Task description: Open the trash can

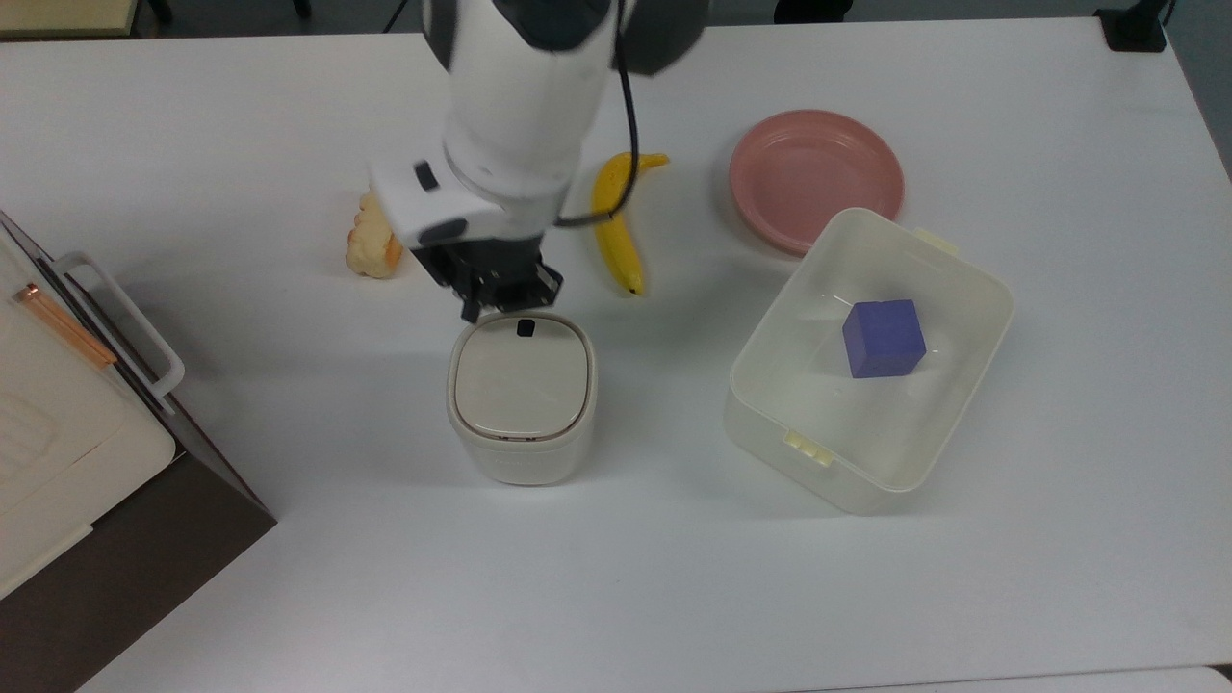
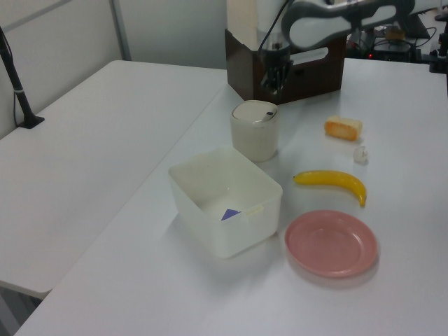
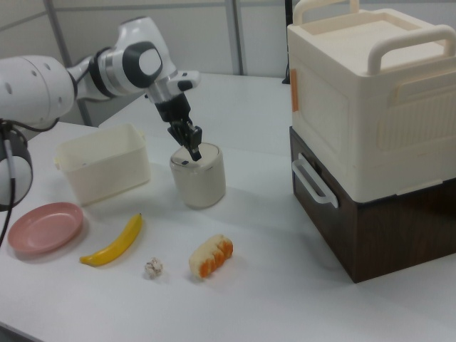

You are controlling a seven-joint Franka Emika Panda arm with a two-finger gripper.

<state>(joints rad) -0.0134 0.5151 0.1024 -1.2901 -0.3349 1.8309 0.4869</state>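
Observation:
The trash can (image 1: 521,397) is a small cream bin standing mid-table, its beige lid (image 1: 520,380) down flat and a black button (image 1: 526,328) at the rim farthest from the top view's bottom. My gripper (image 1: 474,310) hangs just above that rim, slightly to the top view's left of the button, fingers shut with nothing in them. In the right view the gripper (image 3: 194,150) points down at the lid's edge on the trash can (image 3: 199,179). The left view puts the gripper (image 2: 270,87) just above the trash can (image 2: 254,132).
A banana (image 1: 617,237), a pink plate (image 1: 816,178) and a bread piece (image 1: 373,249) lie beyond the bin. A translucent tub (image 1: 994,294) holding a purple cube (image 1: 884,337) sits to the top view's right. A paper ball (image 3: 152,268) lies near the bread. A cream-and-brown cabinet (image 3: 370,135) stands close.

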